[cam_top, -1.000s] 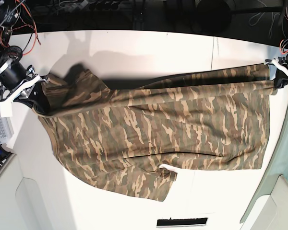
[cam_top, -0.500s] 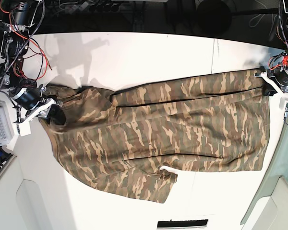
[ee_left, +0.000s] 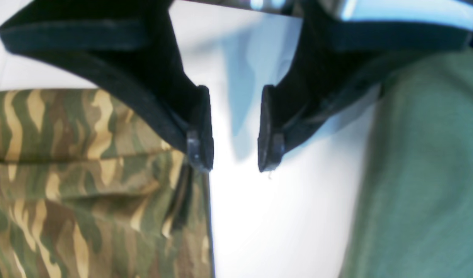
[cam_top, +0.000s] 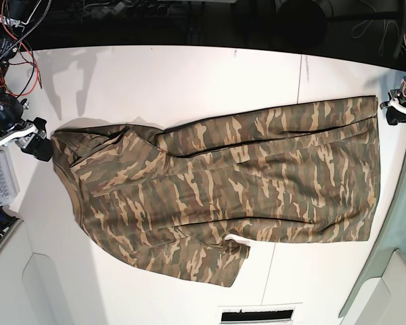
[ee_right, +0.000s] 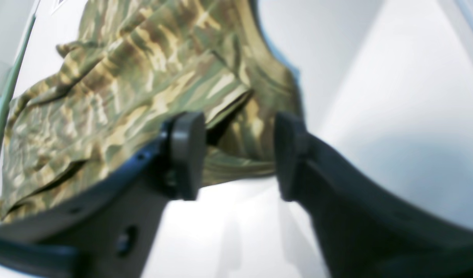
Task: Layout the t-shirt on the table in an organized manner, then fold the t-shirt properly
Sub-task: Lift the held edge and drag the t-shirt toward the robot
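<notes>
The camouflage t-shirt (cam_top: 223, 179) lies spread across the white table (cam_top: 189, 81), shoulder end at the left and hem at the right, one sleeve (cam_top: 203, 261) pointing to the front. My right gripper (cam_top: 42, 139) stands open just off the shirt's left shoulder corner; in the right wrist view its fingers (ee_right: 186, 154) are apart and empty, with the t-shirt (ee_right: 143, 77) lying beyond them. My left gripper (cam_top: 391, 110) is open beside the far hem corner. In the left wrist view the left gripper (ee_left: 234, 154) hangs over bare table (ee_left: 279, 216) next to the shirt's edge (ee_left: 85, 173).
A clear plastic box (cam_top: 0, 179) sits at the left table edge below the right arm. A thin dark seam (cam_top: 301, 71) crosses the table. Green fabric (ee_left: 414, 173) borders the right side (cam_top: 400, 223). Red and black cables (cam_top: 13, 40) hang at the top left.
Both grippers opened, let go of the shirt's corners and drew outward. The far edge of the shirt, held up a second ago, now lies flat on the table.
</notes>
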Controlling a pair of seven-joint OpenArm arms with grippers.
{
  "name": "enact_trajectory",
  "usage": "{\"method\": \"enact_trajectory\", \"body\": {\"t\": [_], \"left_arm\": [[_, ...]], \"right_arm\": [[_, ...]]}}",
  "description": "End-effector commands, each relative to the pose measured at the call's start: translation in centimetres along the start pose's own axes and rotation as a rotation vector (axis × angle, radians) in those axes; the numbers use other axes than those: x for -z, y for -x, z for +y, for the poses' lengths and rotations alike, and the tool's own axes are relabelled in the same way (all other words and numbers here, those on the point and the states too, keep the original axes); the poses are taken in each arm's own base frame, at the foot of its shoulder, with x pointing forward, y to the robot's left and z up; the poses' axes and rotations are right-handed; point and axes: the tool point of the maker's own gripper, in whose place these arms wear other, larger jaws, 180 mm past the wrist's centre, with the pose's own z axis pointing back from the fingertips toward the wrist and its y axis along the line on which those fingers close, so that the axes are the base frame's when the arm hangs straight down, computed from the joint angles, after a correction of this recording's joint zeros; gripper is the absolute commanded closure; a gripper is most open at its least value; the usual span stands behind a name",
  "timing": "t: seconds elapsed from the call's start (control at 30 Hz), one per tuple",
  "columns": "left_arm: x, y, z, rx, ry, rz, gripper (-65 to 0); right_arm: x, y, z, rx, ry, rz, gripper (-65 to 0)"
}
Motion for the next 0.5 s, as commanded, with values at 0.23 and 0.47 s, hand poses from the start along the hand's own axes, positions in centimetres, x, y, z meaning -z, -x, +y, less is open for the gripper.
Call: {"method": "enact_trajectory", "body": {"t": [0.23,0.47], "left_arm": [[-0.5,-0.6,0.2,-0.016,0.012,-0.014,-23.9],[-0.1,0.6,-0.2,-0.044,0.02,0.002,-28.7]], "right_arm": [[-0.1,-0.1,-3.4,0.033,0.109,-0.051,-44.6],[2.1,2.9,-4.0,0.153,0.074,-0.009,-44.6]]}}
